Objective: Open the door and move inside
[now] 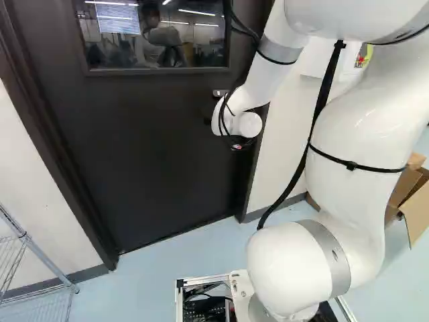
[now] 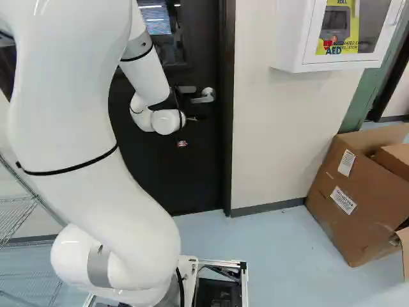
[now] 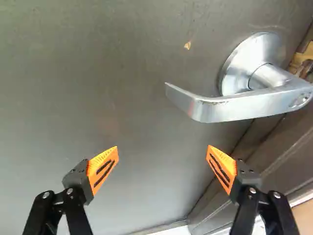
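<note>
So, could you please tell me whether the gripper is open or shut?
Open: in the wrist view, the gripper has its orange pads wide apart with nothing held between them, and the door handle is not gripped.

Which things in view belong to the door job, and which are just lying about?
Job:
dark door, looks closed
lever handle, nothing gripping it
tool, fingers spread, nothing between them

Just around:
cardboard box, on the floor right of the door in the right base view
wire rack, left of the door
white cabinet, on the wall
</note>
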`<state>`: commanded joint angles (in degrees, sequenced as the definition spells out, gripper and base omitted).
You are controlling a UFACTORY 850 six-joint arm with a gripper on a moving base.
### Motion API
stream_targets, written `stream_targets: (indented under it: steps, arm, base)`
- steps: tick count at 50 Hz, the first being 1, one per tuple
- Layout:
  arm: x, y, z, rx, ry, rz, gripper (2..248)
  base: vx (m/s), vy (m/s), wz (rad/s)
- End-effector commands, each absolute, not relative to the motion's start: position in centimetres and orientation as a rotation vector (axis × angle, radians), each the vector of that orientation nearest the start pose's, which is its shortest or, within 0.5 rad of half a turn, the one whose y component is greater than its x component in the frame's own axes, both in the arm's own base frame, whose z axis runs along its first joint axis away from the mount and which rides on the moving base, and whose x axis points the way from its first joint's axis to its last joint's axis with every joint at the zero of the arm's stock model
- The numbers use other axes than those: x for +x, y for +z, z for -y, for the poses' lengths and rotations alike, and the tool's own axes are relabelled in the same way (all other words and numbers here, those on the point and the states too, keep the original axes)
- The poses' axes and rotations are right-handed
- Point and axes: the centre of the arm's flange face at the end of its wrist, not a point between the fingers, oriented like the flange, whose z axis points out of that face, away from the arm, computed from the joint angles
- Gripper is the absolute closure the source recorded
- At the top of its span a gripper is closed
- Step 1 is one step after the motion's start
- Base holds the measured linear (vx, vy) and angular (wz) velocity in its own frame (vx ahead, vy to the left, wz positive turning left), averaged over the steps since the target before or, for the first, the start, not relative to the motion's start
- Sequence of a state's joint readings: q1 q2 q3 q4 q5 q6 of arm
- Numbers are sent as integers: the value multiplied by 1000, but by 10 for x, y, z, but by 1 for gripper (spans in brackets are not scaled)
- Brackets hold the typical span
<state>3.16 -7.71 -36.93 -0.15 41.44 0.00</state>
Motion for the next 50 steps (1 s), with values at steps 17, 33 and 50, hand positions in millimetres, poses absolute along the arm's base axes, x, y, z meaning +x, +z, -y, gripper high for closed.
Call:
stream_targets:
  steps: [17,33,50]
  arm:
    - [488,423,-28,-2513,-1824,103,3]
    - [511,423,-29,-2499,-1841,123,3]
    - [540,421,-33,-2487,-1853,127,3]
  base:
    - [0,0,0]
    - [0,0,0]
    - [0,0,0]
